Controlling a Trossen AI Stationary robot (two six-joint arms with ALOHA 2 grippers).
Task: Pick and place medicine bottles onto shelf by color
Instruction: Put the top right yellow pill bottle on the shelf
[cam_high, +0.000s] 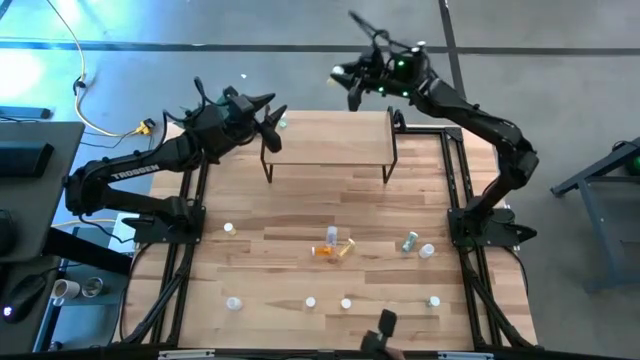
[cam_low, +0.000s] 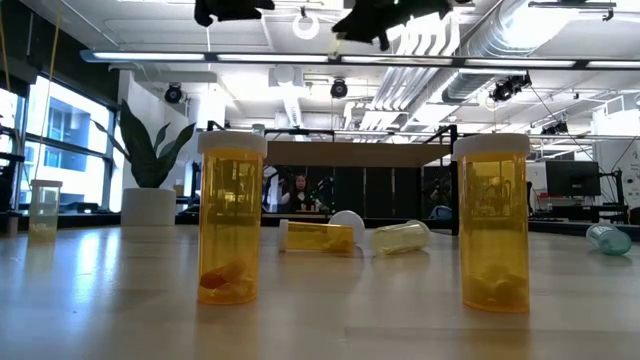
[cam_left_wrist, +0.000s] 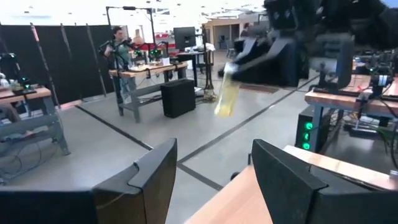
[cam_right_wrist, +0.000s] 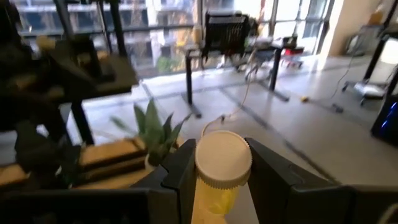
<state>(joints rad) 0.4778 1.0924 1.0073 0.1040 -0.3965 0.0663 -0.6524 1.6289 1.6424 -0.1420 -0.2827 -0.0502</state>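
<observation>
The shelf (cam_high: 328, 135), a light wooden top on thin black legs, stands at the table's far middle. My right gripper (cam_right_wrist: 222, 155) hovers past the shelf's far edge, shut on a yellow medicine bottle (cam_left_wrist: 227, 93) with a white cap (cam_right_wrist: 222, 158). My left gripper (cam_left_wrist: 212, 152) is open and holds nothing, level beside the shelf's far left corner (cam_high: 270, 125). Several other bottles stand or lie on the tabletop, among them an orange one (cam_high: 333, 250) and a green one (cam_high: 409, 241) on their sides. My right gripper pinches the yellow bottle between its two fingers, on the body just under the cap (cam_right_wrist: 214, 196). The fingers reach out about level. The bottle is lifted clear of shelf and table and hangs slanted below the fingers, cap end uppermost.
Two orange bottles (cam_low: 231, 215) (cam_low: 491, 222) stand upright near the table's front edge, with more small bottles in a row there (cam_high: 311, 302). Black frame rails (cam_high: 190, 250) run along both table sides. Behind the table is open floor, and a potted plant (cam_low: 150, 160) stands at the table's far left corner.
</observation>
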